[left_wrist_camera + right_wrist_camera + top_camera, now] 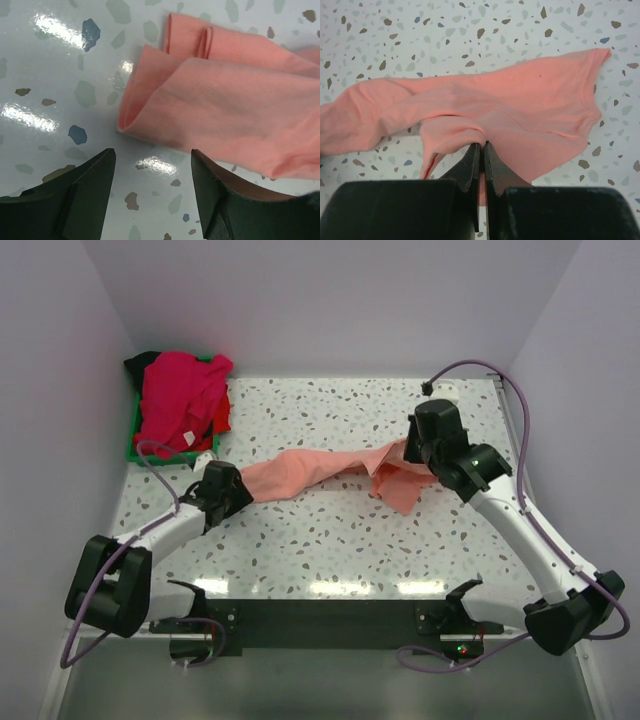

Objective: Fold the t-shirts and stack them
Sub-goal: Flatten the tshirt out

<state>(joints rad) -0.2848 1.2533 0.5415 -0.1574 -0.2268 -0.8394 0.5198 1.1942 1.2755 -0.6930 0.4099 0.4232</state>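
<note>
A salmon-pink t-shirt lies stretched in a twisted band across the middle of the table, from my left gripper to my right one. My left gripper is open just short of the shirt's folded left end, with bare table between its fingers. My right gripper is shut on a pinch of the salmon-pink t-shirt near its right end, which hangs in folds. More t-shirts, magenta-pink, red and black, are heaped at the back left.
A green tray holds the heap in the back left corner. White walls close in the table on the left, back and right. A purple cable loops beside the right arm.
</note>
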